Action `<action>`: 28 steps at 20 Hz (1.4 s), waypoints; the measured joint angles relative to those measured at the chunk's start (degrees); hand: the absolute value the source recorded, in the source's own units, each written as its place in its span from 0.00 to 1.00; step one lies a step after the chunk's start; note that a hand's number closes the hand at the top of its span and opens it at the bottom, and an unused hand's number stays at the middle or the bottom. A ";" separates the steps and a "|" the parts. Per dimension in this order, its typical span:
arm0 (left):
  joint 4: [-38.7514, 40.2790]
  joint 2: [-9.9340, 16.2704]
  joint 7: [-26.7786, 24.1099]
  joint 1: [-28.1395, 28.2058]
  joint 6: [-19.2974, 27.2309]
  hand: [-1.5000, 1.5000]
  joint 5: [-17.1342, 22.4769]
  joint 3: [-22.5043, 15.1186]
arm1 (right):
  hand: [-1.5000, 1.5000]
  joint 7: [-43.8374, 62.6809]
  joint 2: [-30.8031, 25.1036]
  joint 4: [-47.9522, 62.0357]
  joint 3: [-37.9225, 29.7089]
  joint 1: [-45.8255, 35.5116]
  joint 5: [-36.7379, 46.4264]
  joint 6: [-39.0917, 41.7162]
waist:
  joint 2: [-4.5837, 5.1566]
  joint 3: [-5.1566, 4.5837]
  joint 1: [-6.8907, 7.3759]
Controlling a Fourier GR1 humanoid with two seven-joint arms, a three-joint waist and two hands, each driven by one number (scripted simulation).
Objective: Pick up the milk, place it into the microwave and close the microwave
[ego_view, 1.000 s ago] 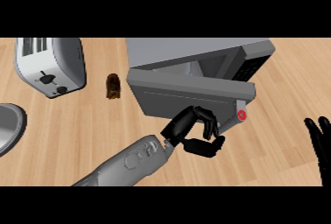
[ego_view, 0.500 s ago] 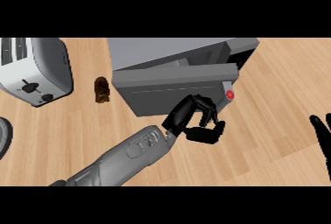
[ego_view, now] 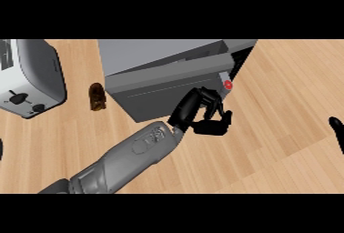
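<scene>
Pressing at the microwave door [ego_view: 171, 93], the left hand [ego_view: 205, 113] has its fingers curled and grips nothing.

No milk carton shows; it cannot be told whether it sits inside the microwave [ego_view: 161, 54]. The door lies just beyond the hand and looks nearly shut, its long edge across the view. Only fingertips of the right hand [ego_view: 337, 132] show at the right edge. A toaster [ego_view: 30, 77] and brown bottle [ego_view: 97, 96] stand left on the wooden counter [ego_view: 289, 91].

bright even light, soft shadows, no glare or blur
</scene>
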 measured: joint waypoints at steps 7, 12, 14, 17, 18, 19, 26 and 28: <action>1.20 0.19 -0.41 -1.42 2.30 1.00 2.09 -0.31 | 0.00 1.52 -1.71 -0.70 -1.81 -1.01 -1.77 0.46 | 0.24 0.02 -1.53; 2.13 0.61 -0.66 -2.37 3.83 1.00 3.56 -0.31 | 0.00 2.52 -3.12 -0.54 -3.38 -1.90 -2.69 0.72 | 0.48 0.02 -2.31; 2.58 0.78 -0.84 -2.70 4.41 1.00 4.04 -0.24 | 0.00 2.99 -3.77 -0.55 -4.00 -2.23 -2.99 0.84 | 0.56 0.00 -2.66; 3.24 0.87 -0.98 -3.25 5.08 1.00 4.82 -0.24 | 0.00 3.58 -4.62 -0.52 -4.85 -2.87 -3.45 0.97 | 0.65 0.00 -2.94; 3.50 0.87 -1.07 -3.44 5.31 1.00 5.05 -0.20 | 0.00 3.78 -4.88 -0.53 -5.15 -3.09 -3.66 0.98 | 0.69 -0.01 -3.02; 3.67 0.94 -1.15 -3.55 5.57 1.00 5.32 -0.18 | 0.00 3.96 -5.17 -0.47 -5.48 -3.25 -3.88 1.07 | 0.71 0.00 -3.17; 5.01 1.09 -1.59 -4.59 7.09 1.00 7.00 -0.15 | 0.00 4.96 -6.31 -0.01 -6.79 -4.44 -6.35 1.89 | 0.88 0.08 -3.74; 5.09 1.14 -1.68 -4.66 7.49 1.00 7.46 -0.25 | 0.00 5.19 -6.56 -0.01 -7.09 -4.82 -7.07 2.09 | 0.85 0.09 -3.88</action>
